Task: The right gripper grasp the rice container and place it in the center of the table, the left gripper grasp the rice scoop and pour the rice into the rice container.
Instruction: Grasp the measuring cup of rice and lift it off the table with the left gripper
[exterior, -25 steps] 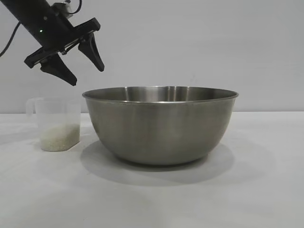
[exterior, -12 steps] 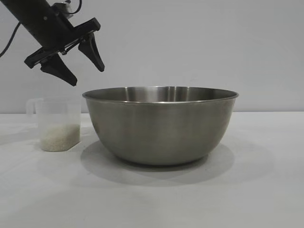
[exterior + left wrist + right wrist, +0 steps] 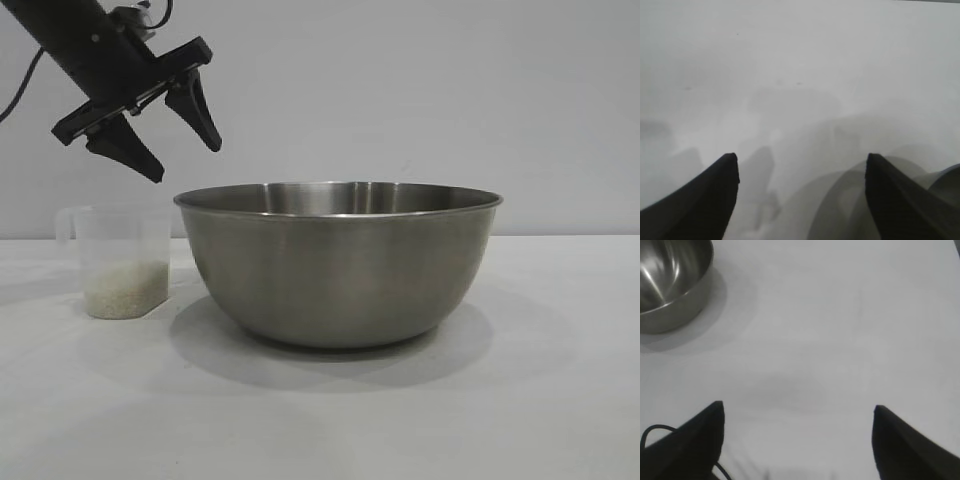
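Observation:
The rice container (image 3: 338, 262), a large steel bowl, stands on the white table (image 3: 560, 400) in the middle of the exterior view. The rice scoop (image 3: 122, 262), a small clear cup with its handle to the left, stands upright just left of the bowl, apart from it. Rice (image 3: 126, 289) fills its lower part. My left gripper (image 3: 185, 163) hangs open and empty above the scoop, tilted down; its fingers are spread wide in the left wrist view (image 3: 801, 157). My right gripper (image 3: 798, 406) is open and empty over bare table, away from the bowl (image 3: 670, 280). It is outside the exterior view.
A plain grey wall (image 3: 420, 100) stands behind the table. Bare tabletop lies right of the bowl and in front of it. A thin black cable (image 3: 650, 432) runs beside one right finger.

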`<act>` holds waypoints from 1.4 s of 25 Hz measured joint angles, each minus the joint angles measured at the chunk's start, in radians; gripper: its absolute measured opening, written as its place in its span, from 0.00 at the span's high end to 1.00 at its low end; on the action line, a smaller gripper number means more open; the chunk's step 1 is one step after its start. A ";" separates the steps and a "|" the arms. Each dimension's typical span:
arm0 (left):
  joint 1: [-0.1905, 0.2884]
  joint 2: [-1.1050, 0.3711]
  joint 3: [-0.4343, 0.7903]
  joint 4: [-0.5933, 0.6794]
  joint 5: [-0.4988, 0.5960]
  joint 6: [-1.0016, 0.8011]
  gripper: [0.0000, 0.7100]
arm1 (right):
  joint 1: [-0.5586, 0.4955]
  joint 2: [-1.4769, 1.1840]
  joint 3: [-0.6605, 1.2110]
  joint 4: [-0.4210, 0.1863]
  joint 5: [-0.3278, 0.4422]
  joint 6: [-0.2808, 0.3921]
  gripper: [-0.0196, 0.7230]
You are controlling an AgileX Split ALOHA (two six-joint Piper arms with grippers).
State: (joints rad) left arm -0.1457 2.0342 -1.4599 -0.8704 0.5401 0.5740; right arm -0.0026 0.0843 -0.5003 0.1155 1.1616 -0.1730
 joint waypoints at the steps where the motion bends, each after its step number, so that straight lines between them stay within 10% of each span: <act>1: 0.000 0.000 0.000 0.000 0.000 0.000 0.35 | 0.000 -0.002 0.004 -0.004 -0.005 0.000 0.22; 35: 0.000 -0.007 0.000 0.033 0.048 0.002 0.35 | 0.000 -0.002 0.010 -0.005 -0.018 0.034 0.22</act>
State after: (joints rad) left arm -0.1457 2.0270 -1.4599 -0.8370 0.5878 0.5756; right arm -0.0026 0.0826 -0.4898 0.1106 1.1433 -0.1389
